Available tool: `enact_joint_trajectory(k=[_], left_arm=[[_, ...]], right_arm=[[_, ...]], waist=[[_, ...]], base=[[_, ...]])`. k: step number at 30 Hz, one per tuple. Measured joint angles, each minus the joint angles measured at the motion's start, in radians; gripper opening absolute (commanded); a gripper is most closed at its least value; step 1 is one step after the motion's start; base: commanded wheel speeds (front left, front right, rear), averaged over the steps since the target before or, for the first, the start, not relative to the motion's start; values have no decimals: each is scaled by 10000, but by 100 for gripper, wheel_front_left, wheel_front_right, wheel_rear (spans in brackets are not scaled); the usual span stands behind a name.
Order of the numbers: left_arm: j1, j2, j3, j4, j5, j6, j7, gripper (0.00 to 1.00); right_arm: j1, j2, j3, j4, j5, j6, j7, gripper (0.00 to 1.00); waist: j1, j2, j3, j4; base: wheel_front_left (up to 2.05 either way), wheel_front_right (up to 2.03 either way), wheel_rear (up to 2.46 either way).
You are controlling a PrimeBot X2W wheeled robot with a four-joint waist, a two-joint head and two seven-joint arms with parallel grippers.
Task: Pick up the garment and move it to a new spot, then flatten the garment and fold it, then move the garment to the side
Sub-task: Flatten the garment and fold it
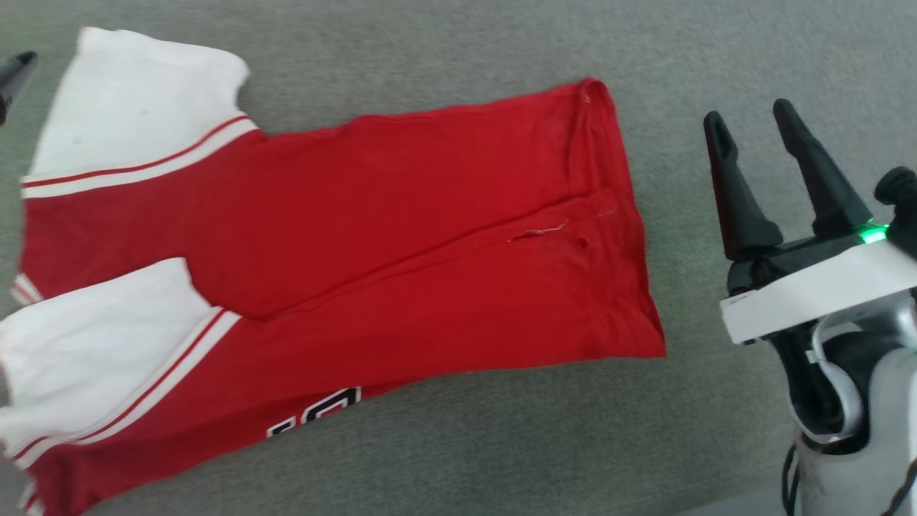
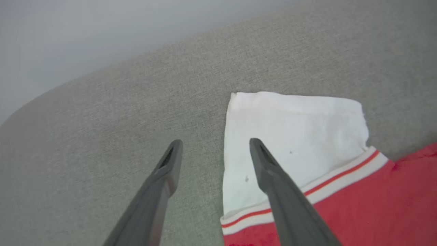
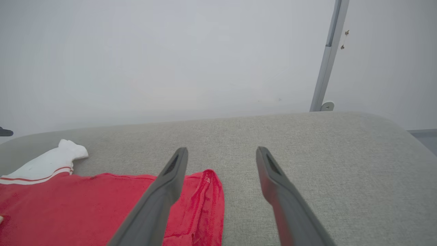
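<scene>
The garment (image 1: 372,236), a red T-shirt with white striped sleeves, lies flat on the grey fabric surface, its near side folded in toward the middle and its hem at the right. A bit of black-and-white print peeks out at its near edge. My right gripper (image 1: 752,132) hovers open just right of the hem, apart from the cloth; in the right wrist view the right gripper (image 3: 222,153) has the hem (image 3: 208,194) under its left finger. In the left wrist view my left gripper (image 2: 215,145) is open above the white sleeve (image 2: 293,136), holding nothing. A left fingertip (image 1: 18,68) shows at the far left.
The grey upholstered surface (image 1: 716,50) stretches around the shirt, with its rounded far edge (image 3: 239,118) against a pale wall. A grey metal pole (image 3: 327,58) stands behind that edge at the right.
</scene>
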Motion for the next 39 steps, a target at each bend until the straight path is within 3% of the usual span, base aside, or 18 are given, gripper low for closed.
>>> enact_joint_trajectory(k=[9,16,17,18,19,24,39], left_arm=[[-1390,-980,-295,2508,194,-324,671,100],[-2184,-1417,-500,3614,336,-355,1212,100],[-2259,-1511,-491,3783,286,-270,1361,75],[-2364,-1599,-522,3870,245,-313,1570,24],[-2452,-1682,-535,3979,221,-288,1768,0],[-2789,-2073,-715,4169,174,-362,2255,0],[-3383,-3183,-886,4995,219,-980,1599,0]], right_arm=[[-115,31,451,591,261,0,-462,100],[-402,31,654,865,483,0,178,100],[-492,33,665,940,483,0,332,100],[-609,31,660,1032,499,0,527,100],[-744,35,652,1133,545,0,775,100],[-1904,-36,803,1802,487,-2,2249,100],[-5442,-483,1708,4638,75,-2,6138,100]], waist=[[0,0,781,-661],[0,1,1176,-747],[0,1,1211,-743],[0,0,1244,-729],[0,1,1268,-703],[0,0,1397,-518],[0,1,1564,338]], base=[[0,0,0],[0,0,0],[0,0,0],[0,0,0],[0,0,0],[0,0,0],[0,0,0]])
